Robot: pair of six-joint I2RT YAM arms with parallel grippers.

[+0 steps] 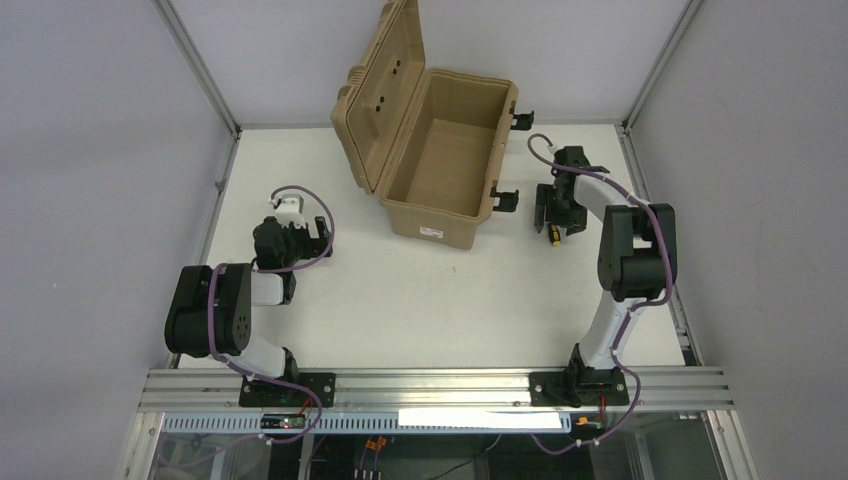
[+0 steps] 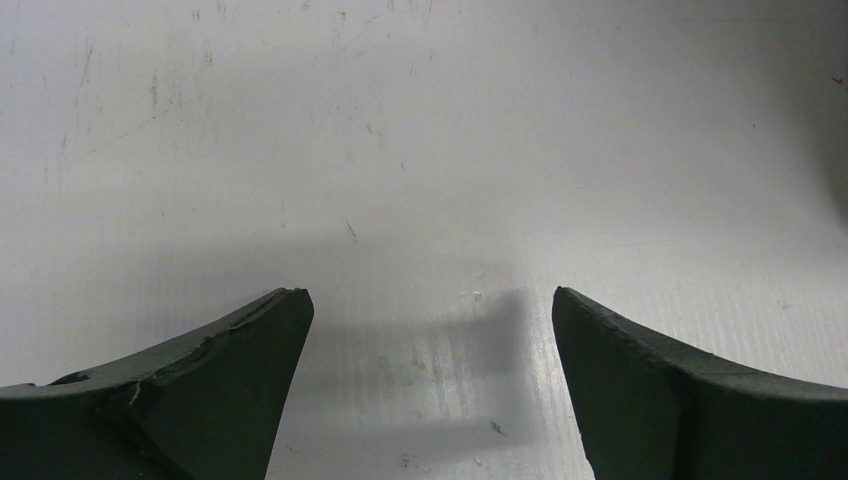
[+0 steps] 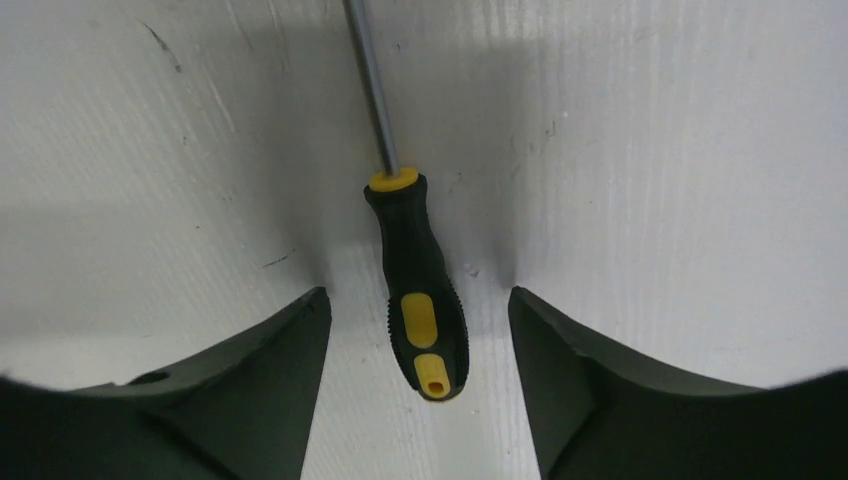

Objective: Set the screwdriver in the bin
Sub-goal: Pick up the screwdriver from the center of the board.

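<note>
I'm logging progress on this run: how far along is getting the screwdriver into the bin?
Done: the bin stands open, and the right gripper is over the screwdriver. In hand: its open jaws straddle it, gaps both sides; the tool lies on the table. To do: grip, lift, carry to the bin, release. The left gripper hangs open, idle.

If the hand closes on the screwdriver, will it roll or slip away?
The screwdriver looks stiff: metal shaft, solid handle. Its rounded handle may roll on the smooth table; the ribbed grip should resist slipping.
</note>
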